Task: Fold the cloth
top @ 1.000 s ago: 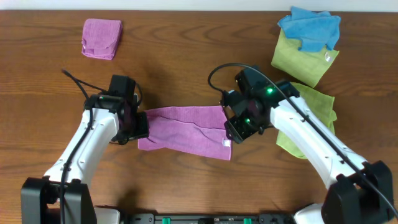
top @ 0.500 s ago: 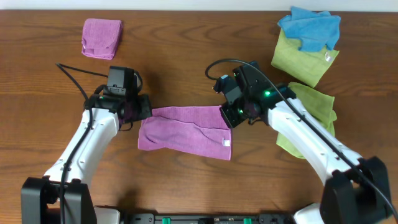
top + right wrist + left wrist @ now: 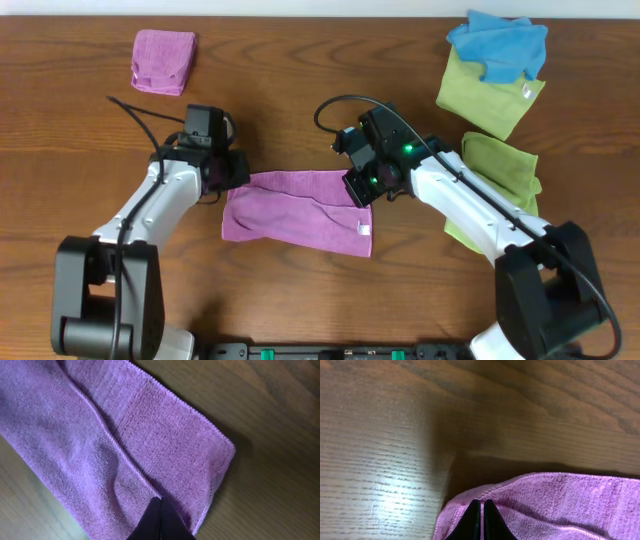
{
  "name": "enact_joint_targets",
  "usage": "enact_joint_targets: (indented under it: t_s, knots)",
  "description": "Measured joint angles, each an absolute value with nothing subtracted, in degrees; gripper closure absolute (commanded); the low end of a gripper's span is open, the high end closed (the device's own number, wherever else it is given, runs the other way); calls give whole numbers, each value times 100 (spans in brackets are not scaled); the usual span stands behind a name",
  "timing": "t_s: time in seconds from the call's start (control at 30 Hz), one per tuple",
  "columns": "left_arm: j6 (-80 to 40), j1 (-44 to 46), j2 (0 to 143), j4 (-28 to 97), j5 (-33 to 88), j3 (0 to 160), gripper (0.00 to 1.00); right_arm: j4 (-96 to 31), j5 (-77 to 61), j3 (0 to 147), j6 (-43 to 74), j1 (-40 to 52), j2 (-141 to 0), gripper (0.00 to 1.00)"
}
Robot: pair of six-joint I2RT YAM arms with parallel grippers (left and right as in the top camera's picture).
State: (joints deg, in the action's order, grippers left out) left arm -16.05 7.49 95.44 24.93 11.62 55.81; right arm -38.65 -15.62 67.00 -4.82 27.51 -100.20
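Lying on the wooden bench (image 3: 300, 70), the purple-magenta microfibre cloth (image 3: 295, 212) is unheld beneath the clenched left gripper (image 3: 481, 504) and right gripper (image 3: 160, 501).

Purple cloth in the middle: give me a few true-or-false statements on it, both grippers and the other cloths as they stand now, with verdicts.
1. The cloth lies as a strip between the two arms. True.
2. The left gripper is wide open over bare wood. False: it is shut and empty above a corner of the cloth.
3. The right gripper is shut and empty above the cloth's other end. True.
4. A blue cloth lies on the purple one. False: the blue cloth lies on a yellow-green cloth at the table's far right.
5. The white tag is at the left arm's end. False: it is at the right arm's end.
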Motion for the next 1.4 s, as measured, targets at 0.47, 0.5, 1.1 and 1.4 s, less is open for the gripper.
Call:
enact_joint_targets:
  t_s: [0.47, 0.5, 1.1, 1.4]
  knots:
    - [-1514, 749, 9741, 2718, 1157, 5581, 95, -3785, -1450, 6700, -475, 2751, -10468, 98]
    - [-1509, 749, 9749, 2714, 1155, 5581, 94, -3785, -1431, 6700, -473, 2751, -10497, 98]
    - [-1494, 749, 9957, 2329, 1116, 5581, 94, -3590, -1063, 6700, -438, 2751, -10591, 98]
    - [-1494, 749, 10265, 2329, 1114, 5583, 94, -3406, -1048, 6700, -397, 2751, -10943, 98]
